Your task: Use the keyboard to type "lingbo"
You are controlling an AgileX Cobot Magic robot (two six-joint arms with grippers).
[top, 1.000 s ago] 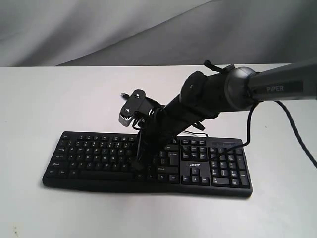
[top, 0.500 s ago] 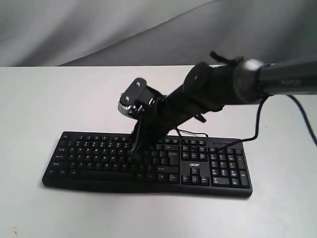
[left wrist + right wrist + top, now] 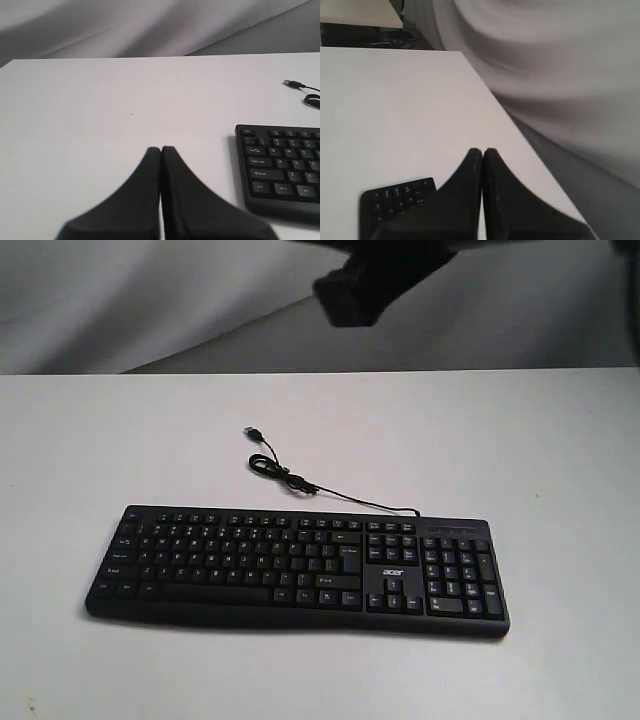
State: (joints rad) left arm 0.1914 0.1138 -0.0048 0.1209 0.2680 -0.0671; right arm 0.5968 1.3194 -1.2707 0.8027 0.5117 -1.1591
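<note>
Left claw: the left gripper [image 3: 161, 149] has its two black fingers pressed flat together, no gap at the tips. Nothing is between them, and bare table [image 3: 100, 125] lies beyond.
Right claw: the right gripper [image 3: 482, 151] is likewise closed tip to tip, gripping nothing and touching no key.
Keyboard: the keyboard [image 3: 300, 565] lies flat towards the front of the white table, its long side across the exterior view. The number pad is at the right end and the "acer" logo sits above the arrow keys. Nothing rests on it.
Keyboard from the wrists: the left camera catches only the Ctrl/Shift end, cut by the frame edge. The right camera catches only a corner of keys, partly behind the fingers.
Cable: the thin black cable [image 3: 340, 498] leaves the back edge, makes a small loop, and ends in a loose USB plug [image 3: 250, 430].
Arm: a dark blurred shape [image 3: 365, 285] at the top of the exterior view, well above the table and cut off. It is the right gripper, lifting away.
Backdrop: grey draped cloth [image 3: 120, 300] behind the table.
Hard to read: key lettering is too small in the exterior view.
</note>
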